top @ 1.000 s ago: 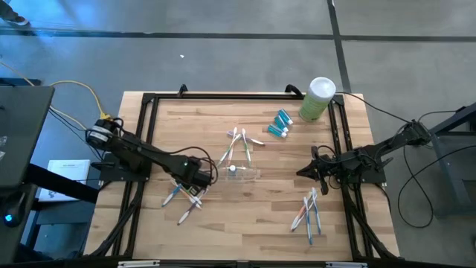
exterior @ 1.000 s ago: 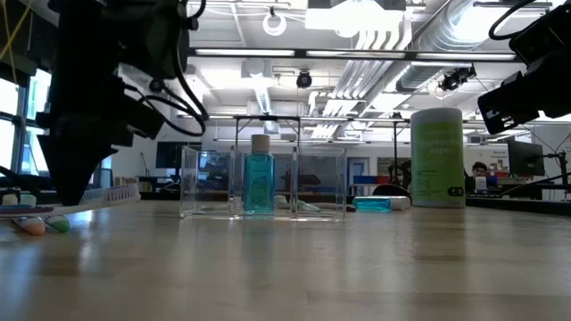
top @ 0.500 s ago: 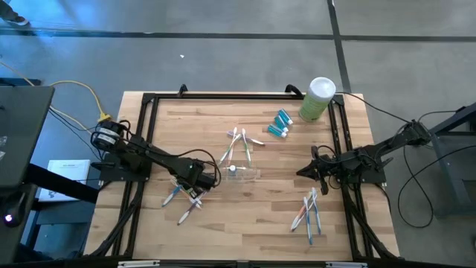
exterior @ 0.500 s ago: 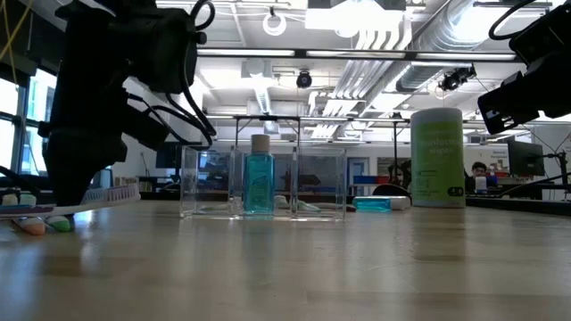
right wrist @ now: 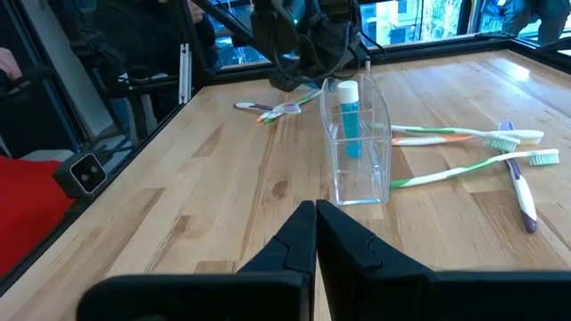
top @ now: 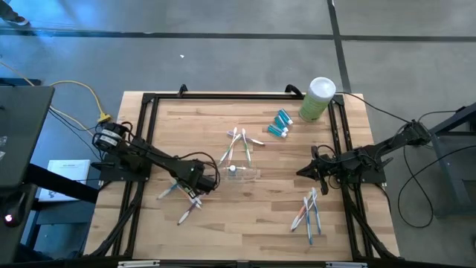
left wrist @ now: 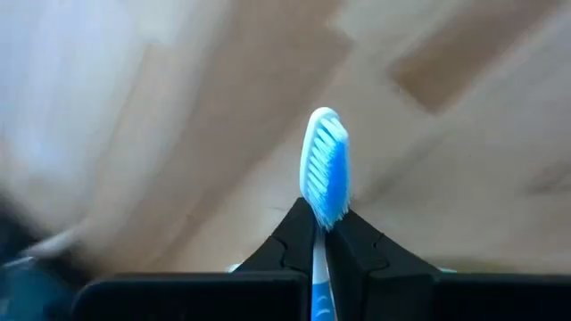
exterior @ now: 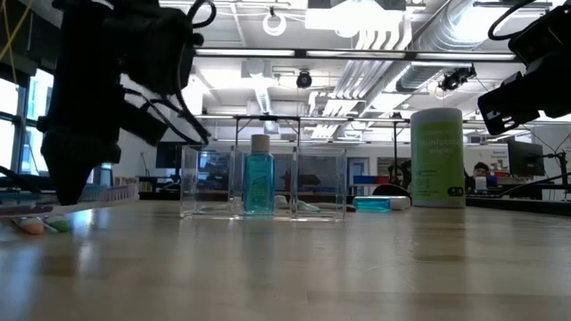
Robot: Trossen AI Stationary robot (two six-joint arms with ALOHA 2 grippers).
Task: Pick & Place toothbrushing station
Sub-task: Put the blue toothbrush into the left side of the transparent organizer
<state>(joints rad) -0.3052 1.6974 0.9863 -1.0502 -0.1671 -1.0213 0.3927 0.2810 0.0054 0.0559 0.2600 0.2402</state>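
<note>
Legible text on the green-labelled canister: "wipes".

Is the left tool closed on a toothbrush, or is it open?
Closed on one. In the left wrist view the left tool has its two fingers pressed against the neck of a blue toothbrush, whose bristled head sticks out beyond them.

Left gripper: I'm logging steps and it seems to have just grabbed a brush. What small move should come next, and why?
Probably lift and carry toward the clear cup. The left gripper is shut on a blue-bristled toothbrush, head poking past the fingertips. In the high view it sits low over the loose brushes left of the cup, which holds one blue tube. The right gripper waits, shut.
</note>
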